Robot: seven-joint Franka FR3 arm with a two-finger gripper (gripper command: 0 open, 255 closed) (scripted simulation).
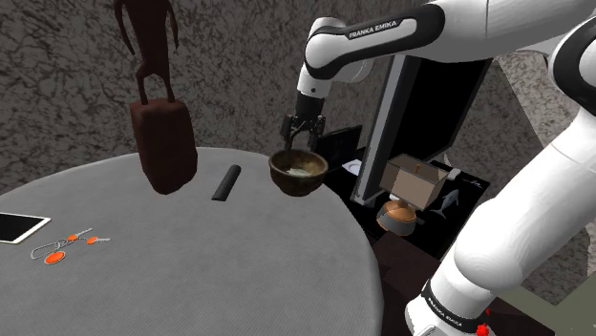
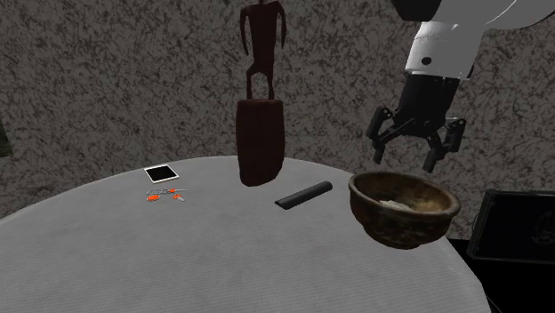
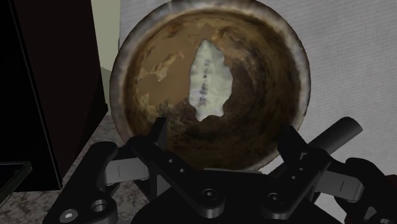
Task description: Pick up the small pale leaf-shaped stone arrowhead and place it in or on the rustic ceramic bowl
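Note:
The pale leaf-shaped arrowhead [image 3: 207, 79] lies flat on the bottom of the brown rustic bowl [image 3: 273, 70], free of the fingers. The bowl [image 1: 299, 172] stands at the round table's far edge; a pale sliver of the arrowhead [image 2: 398, 204] shows over its rim [image 2: 405, 187]. My black gripper [image 2: 410, 147] hangs open just above the bowl [image 2: 400, 222], its fingers [image 3: 159, 137] spread apart with nothing between them. In the shoulder view the gripper [image 1: 304, 134] sits directly over the bowl's far rim.
A tall dark brown figurine [image 1: 160, 124] stands on the grey table [image 1: 191, 277] beside a black bar [image 1: 226, 182]. A white-framed tablet [image 1: 19, 227] and orange-tagged keys [image 1: 69, 246] lie near the shoulder view's left. A black cabinet [image 2: 520, 227] stands beyond the table.

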